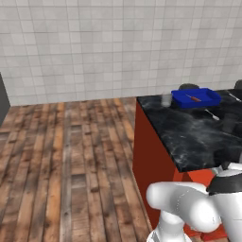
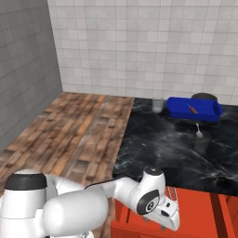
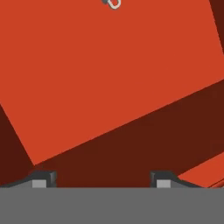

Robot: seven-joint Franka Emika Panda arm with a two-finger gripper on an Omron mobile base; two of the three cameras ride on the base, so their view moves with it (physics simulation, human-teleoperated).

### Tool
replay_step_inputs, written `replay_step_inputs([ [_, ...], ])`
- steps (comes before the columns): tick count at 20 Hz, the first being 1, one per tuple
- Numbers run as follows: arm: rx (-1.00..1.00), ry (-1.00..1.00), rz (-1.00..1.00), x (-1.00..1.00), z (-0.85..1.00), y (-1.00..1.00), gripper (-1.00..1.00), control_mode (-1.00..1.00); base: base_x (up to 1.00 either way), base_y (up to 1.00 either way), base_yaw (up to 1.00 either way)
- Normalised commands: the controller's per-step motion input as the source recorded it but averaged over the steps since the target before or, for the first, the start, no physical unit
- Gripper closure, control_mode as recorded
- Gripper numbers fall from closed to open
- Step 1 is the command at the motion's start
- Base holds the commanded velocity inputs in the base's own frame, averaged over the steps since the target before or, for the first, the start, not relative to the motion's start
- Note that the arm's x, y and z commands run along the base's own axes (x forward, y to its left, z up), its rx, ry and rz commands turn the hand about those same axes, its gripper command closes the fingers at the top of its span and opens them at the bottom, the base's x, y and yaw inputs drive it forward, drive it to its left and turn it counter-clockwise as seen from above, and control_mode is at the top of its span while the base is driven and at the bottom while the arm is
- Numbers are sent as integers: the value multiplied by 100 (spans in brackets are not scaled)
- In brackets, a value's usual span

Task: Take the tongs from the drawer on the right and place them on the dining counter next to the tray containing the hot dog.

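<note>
The drawer (image 2: pixel 200 211) stands pulled out from the red body of the dining counter (image 2: pixel 153 144). My gripper (image 3: pixel 103 180) points down into it, open, with nothing between its dark fingertips (image 3: pixel 43 178). Below them lies the drawer's bare red floor (image 3: pixel 109 78). A small silver-grey end, which may be the tongs (image 3: pixel 113 3), pokes in at the top edge of the hand view. Thin silver prongs (image 2: pixel 171 193) show just beside my hand (image 2: pixel 163 211). The blue tray (image 2: pixel 193 109) with the hot dog (image 2: pixel 192 109) sits at the counter's far end.
A glass (image 2: pixel 158 105) stands left of the tray and another glass stands nearer. A thin silver utensil (image 1: pixel 211 114) lies on the marble top (image 1: pixel 198 137). Wooden floor (image 1: pixel 61 165) spreads to the left.
</note>
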Motion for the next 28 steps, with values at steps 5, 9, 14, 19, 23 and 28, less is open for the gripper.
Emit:
replay_step_inputs([
  [5, 0, 9, 10, -69, -24, 15, -100, -100, 0, 0, 0],
  [9, 0, 7, 14, -74, -19, 12, -100, -100, 0, 0, 0],
  [14, 0, 5, 12, -63, -10, 8, -100, -100, 0, 0, 0],
  [19, 0, 6, 10, -35, -5, 2, -100, -100, 0, 0, 0],
  [23, 2, 2, 12, -2, 0, 0, -100, -100, 0, 0, 0],
  [28, 6, 7, 17, 0, 11, 0, -100, -100, 0, 0, 0],
])
